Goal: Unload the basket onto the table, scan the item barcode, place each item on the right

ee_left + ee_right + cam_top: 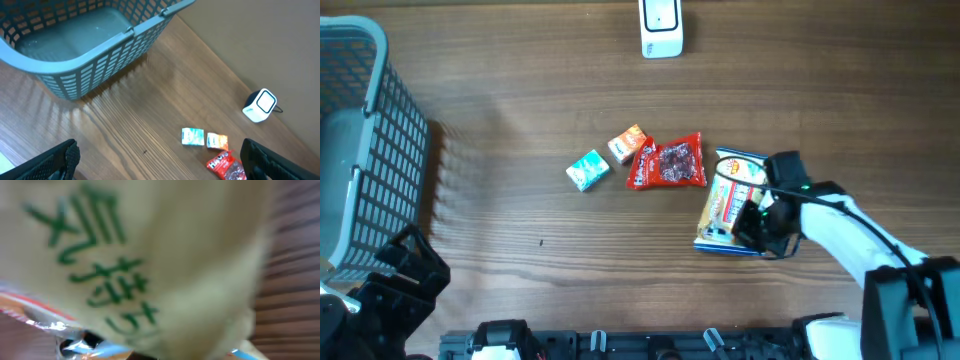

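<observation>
One yellow snack packet (pixel 728 195) right of centre in the overhead view, on the wooden table (pixel 520 80). In the right wrist view, mostly a close blur of cream wrapper with green lettering. Right gripper (pixel 760 225) over the packet's lower right corner, jaws pressed together, pinching its edge. Just left of the packet, one red sweet bag (pixel 668 163). At that bag's upper left and touching it, one small orange box (pixel 628 143); lower left again, slightly apart, one small teal box (pixel 588 171). One white scanner (pixel 661 27) at the top edge, well apart from all four items. One grey slatted basket (pixel 380 150) along the left edge. Left gripper (pixel 160 152) near the basket, jaws spread wide to both lower corners of the left wrist view, table with the red bag and small boxes between them.
</observation>
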`<act>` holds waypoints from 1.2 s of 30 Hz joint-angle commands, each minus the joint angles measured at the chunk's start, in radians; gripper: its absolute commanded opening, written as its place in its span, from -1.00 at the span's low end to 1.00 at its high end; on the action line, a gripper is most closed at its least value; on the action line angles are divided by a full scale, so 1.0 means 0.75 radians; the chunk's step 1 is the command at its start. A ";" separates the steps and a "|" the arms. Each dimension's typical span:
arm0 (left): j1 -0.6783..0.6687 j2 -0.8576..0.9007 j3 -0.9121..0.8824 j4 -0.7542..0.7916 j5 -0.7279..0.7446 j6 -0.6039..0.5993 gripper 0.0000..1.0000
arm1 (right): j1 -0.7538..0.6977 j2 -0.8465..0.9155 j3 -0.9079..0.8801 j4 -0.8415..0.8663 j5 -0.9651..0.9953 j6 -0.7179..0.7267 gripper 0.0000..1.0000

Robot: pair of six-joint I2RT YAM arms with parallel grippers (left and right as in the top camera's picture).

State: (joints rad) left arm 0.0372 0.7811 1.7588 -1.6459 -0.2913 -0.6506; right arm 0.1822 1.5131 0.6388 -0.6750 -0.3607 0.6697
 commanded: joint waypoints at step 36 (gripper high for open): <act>0.009 -0.002 0.002 0.003 -0.017 -0.016 1.00 | -0.003 0.565 1.562 -0.930 0.287 -0.492 0.99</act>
State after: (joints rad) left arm 0.0380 0.7811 1.7588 -1.6470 -0.2909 -0.6506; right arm 0.1871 1.9278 1.8572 -1.3384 -0.1661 0.3553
